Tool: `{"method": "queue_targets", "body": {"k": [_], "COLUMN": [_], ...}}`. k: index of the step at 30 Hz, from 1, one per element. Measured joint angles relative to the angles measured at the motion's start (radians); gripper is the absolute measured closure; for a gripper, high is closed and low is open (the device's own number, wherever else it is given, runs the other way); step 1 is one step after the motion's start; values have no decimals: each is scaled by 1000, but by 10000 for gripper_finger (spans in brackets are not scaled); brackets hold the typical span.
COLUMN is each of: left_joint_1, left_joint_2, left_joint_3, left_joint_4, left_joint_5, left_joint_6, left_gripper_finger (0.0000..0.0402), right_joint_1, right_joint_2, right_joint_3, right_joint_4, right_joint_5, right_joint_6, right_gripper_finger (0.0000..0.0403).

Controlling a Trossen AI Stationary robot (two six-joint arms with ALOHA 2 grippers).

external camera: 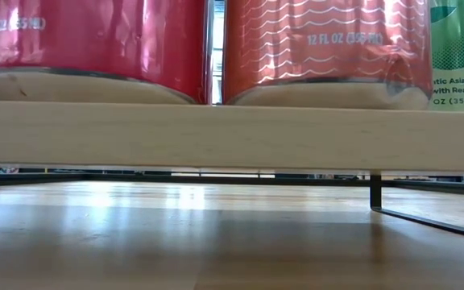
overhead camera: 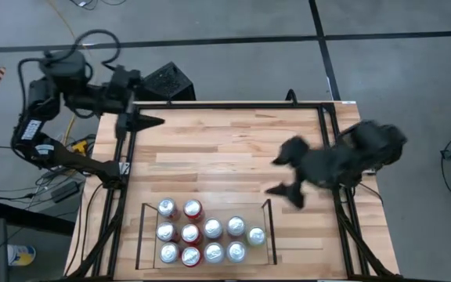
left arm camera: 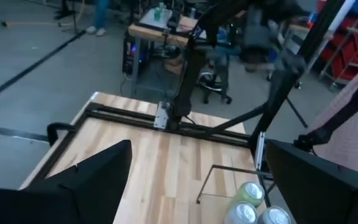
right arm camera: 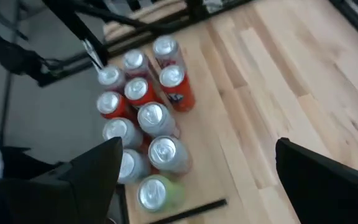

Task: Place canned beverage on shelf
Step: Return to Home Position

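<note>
1. Where the low camera sat at table height, the shelf [external camera: 232, 133] filled the near view. Its light plank floor carried red cans [external camera: 87, 48] and, at the picture's edge, the green can [external camera: 461, 48], all upright.
2. From above: eleven cans inside the thin black rails, near edge of the table [overhead camera: 225, 157], three rows. The green can stood at the right end of the middle row, just beside a silver-topped can.
3. The right gripper [overhead camera: 286, 171] hung over bare wood beyond the shelf's right rear corner, fingers spread wide, nothing held.
4. The left gripper [overhead camera: 141, 122] hovered at the table's far left edge, over the black frame [overhead camera: 323, 133]. Its fingers were wide too, and empty.
5. Wood between the arms lay open. The frame bounded both sides and the back.
6. Grey floor [overhead camera: 210, 31] surrounded the table.
7. Only the left wrist view showed the room beyond: an office chair [left arm camera: 213, 87] and red bins [left arm camera: 353, 43]. The low view alone showed the gap under the plank.
</note>
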Motion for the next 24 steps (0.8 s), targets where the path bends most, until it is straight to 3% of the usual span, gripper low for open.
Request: {"method": "queue_targets", "body": {"k": [2,5,8,10,13,17,24], "left_joint_1": [0,0,1,-1,-25,-49,-50], "left_joint_2": [-21,-48,-74,-100,-169,-350,-745], "left_joint_3": [0,0,0,-10,-46,-225,-711], "left_joint_4": [-18,-67,-115,-125,-93,22,321], "left_joint_5": [-12,-111,-176,-168,-84,-87,-137], "left_joint_6": [0,-5,2,52,99,115,-27], "left_gripper_finger": [47,47,47,47,47,47,47], "right_joint_1": [-4,-4,13,9,-16,-22,-22], "right_joint_2": [-57,-121,-157,-178,-225,-309,-503], "right_joint_3": [2,2,0,-1,0,-57,-324], "right_joint_4": [-27,-23,21,93,164,171,313], "right_joint_5": [-8,-5,112,194,169,159,165], "right_joint_6": [-29,-5,-182,-302,-413,-435,-440], "right_gripper_finger": [10,10,10,10,10,10,10]}}
